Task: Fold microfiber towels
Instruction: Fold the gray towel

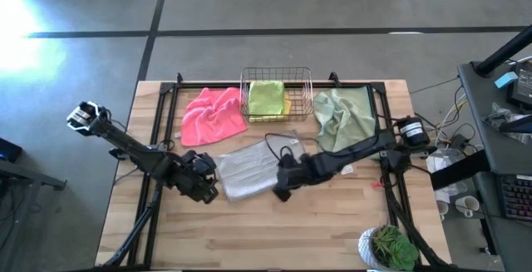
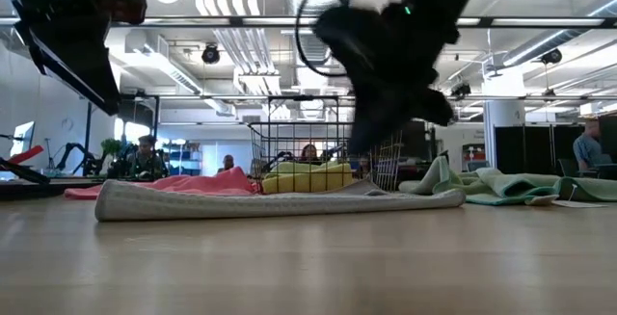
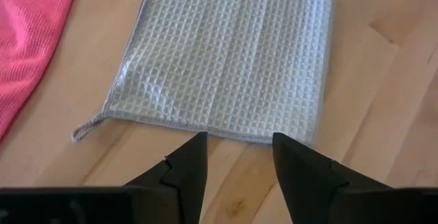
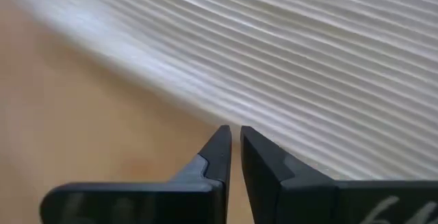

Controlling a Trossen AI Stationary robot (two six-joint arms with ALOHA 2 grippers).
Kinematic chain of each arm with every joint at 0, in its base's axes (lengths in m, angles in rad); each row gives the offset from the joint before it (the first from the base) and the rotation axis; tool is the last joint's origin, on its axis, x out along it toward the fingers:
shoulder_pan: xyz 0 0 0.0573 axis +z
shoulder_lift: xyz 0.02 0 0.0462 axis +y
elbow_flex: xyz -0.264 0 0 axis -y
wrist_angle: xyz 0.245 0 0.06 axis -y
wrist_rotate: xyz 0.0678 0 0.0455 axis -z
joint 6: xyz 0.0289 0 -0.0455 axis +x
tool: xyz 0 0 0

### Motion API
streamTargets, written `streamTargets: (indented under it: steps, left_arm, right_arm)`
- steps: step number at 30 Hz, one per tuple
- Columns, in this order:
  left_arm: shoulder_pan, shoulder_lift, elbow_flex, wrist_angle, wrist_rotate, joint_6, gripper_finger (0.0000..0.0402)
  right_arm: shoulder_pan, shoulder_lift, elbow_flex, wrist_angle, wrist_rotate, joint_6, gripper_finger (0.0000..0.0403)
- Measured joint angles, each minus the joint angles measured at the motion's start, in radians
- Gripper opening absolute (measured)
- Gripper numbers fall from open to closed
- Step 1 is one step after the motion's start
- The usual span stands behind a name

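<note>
Here we list the left pincer: fingers apart, holding nothing, poised just short of the near hem of the grey towel. The right pincer: fingers all but shut with nothing seen between them, tips at the towel's edge on the opposite side. The grey towel lies flat mid-table, apparently already doubled, between both arms. Beyond it: the pink towel crumpled at the back left, the basket holding the lime towel over a yellow one, and the sage towel heaped at the back right.

We judge the step to be another fold of the grey towel. To do it well, we would pinch both layers at matching corners, lift evenly, and lay edge to edge without dragging the cloth.
</note>
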Motion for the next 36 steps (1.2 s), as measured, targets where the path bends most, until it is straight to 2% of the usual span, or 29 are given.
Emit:
streamTargets:
  steps: [6,12,15,19,28,36]
  left_arm:
    - [0.0,-0.062,0.0,-0.019,0.043,0.077,0.0148]
    - [0.0,-0.146,0.0,-0.017,0.039,0.077,0.0148]
    - [0.0,-0.172,-0.001,-0.018,-0.001,0.079,0.0148]
    - [0.001,-0.192,-0.001,-0.032,-0.028,0.08,0.0148]
    - [0.002,-0.21,-0.002,-0.046,-0.03,0.101,0.0148]
    - [0.001,-0.208,-0.002,-0.053,-0.029,0.105,0.0148]
  right_arm:
    - [0.059,0.017,0.002,0.35,0.046,-0.003,0.0027]
    - [0.062,0.023,0.005,0.441,0.147,-0.012,0.0027]
    - [0.04,0.061,0.05,0.448,0.157,-0.034,0.0027]
    - [0.018,0.138,0.154,0.409,0.156,-0.041,0.0027]
    - [0.003,0.345,0.463,0.009,0.14,-0.034,0.0027]
    - [0.005,0.501,0.648,-0.059,0.035,-0.058,0.0027]
